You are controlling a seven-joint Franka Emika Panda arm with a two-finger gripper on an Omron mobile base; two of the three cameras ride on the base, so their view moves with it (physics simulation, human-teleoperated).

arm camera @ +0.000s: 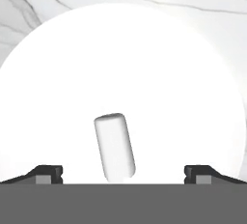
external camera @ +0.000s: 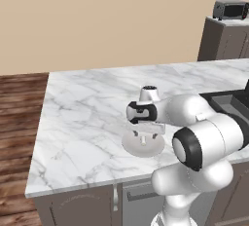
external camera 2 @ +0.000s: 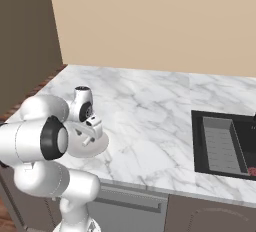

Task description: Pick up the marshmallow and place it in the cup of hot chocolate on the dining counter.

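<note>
White marshmallow (arm camera: 115, 146) lies on the plate (arm camera: 193, 73); tool (arm camera: 123, 174) spread wide above.

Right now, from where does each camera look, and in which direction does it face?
Left base view: behind the arm to its left, facing forward and down at the dining counter; the arm rises at lower right.
Right base view: behind to its right, same counter; the arm rises at lower left; a sink at right.
Hand view: on the hand, looking along the open gripper at the marshmallow on the plate.
All share the plate.
</note>
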